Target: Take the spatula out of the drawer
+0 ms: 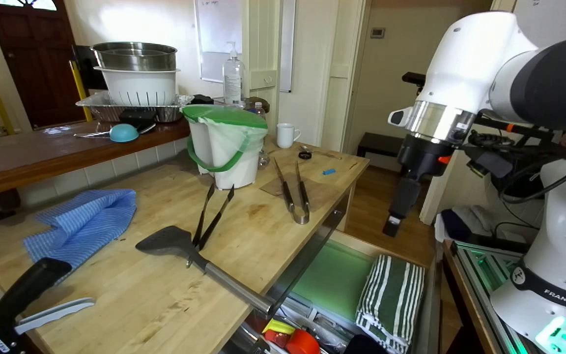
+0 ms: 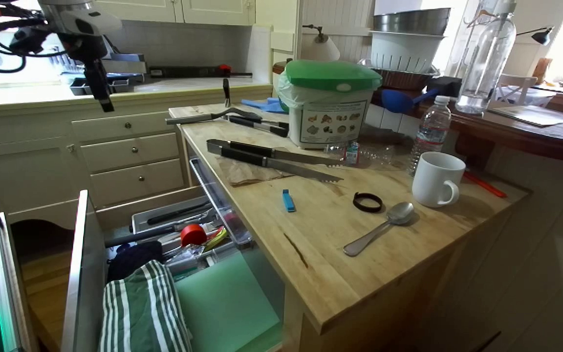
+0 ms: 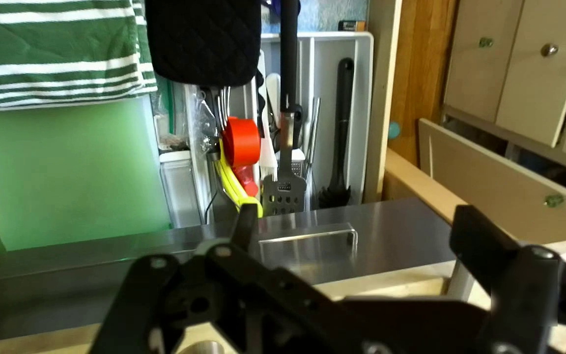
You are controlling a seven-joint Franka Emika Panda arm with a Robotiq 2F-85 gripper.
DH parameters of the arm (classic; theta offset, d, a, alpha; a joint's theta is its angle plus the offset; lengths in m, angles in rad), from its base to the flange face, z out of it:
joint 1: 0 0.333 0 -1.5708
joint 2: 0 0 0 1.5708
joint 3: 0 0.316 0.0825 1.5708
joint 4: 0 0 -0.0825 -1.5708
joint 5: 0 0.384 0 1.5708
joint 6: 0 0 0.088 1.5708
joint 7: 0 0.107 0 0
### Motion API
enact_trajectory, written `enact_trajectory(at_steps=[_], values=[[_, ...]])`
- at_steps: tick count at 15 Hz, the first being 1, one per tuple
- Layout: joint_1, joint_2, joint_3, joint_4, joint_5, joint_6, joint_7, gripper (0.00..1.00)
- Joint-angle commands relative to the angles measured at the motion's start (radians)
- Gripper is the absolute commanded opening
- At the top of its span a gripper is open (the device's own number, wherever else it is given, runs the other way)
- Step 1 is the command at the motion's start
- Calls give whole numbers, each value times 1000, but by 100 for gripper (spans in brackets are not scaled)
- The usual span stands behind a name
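Black two-fingered gripper (image 3: 355,219): fingers spread wide, nothing between them; in both exterior views it hangs in free air, pointing down. Target, by my judgement: the black slotted spatula (image 3: 287,130) with a long dark handle and grey metal neck, lying inside the wide, shallow, green-lined pull-out drawer (image 2: 225,303), so not yet taken. It stretches along the grey plastic compartment tray (image 3: 369,98), among other utensils (image 3: 267,155), its handle near a black quilted pad (image 3: 207,44). The blade's edge meets the line of a dark steel panel (image 3: 401,231) with a bar handle; cannot tell whether it runs underneath. Handling estimate: light, stiff, not fragile; smooth handle, apt to swivel if pinched far from the balance point, as neck and blade likely weigh that end. Proposed hold: on the handle just short of the neck, one finger either side across its narrow width, without catching the pad. Raising the handle end first should free the blade from the steel panel and keep it from dragging the round red object (image 3: 242,141) and the yellow tool (image 3: 234,187) beside it. Farther out, a green-and-white striped cloth (image 3: 52,54) lies in the drawer, just beside the pad. Not to be confused with the target: a bigger, dark, broad-bladed spatula (image 1: 180,246) on the light wood worktop (image 1: 155,290).
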Motion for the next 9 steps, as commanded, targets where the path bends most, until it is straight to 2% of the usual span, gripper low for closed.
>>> enact_trajectory(at_steps=[1,5,7,9], values=[[-34,195,91,0,-26,208,139,100],[-86,414,201,-7,-161,381,332,100],[-104,551,200,24,-259,388,406,100],[-106,674,158,58,-356,383,485,100]])
